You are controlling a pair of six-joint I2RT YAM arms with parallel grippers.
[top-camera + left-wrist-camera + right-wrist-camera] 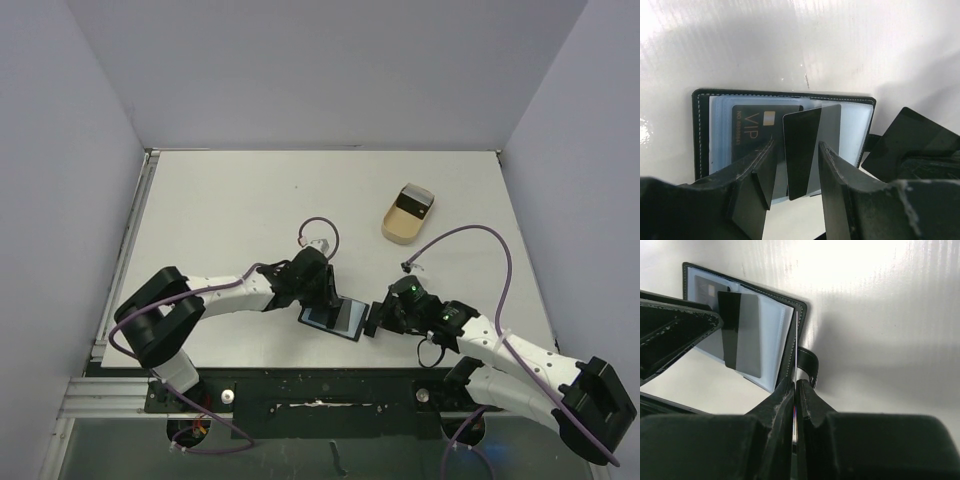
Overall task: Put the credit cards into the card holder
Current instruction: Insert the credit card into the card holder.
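A glossy white table (250,200) spreads beyond the left end effector (330,303) and right end effector (383,318). Pale lavender walls (330,70) rise farther beyond and to either side.

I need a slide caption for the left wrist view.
Left gripper open around a dark card partly inside the open card holder, beside a VIP card.

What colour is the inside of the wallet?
The card holder's inner panels are pale bluish-grey; the left wrist view shows them best.

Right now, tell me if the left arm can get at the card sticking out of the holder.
Probably yes: the left gripper straddles the card, jaws open, nothing between; the right gripper pinches another card beside the holder.
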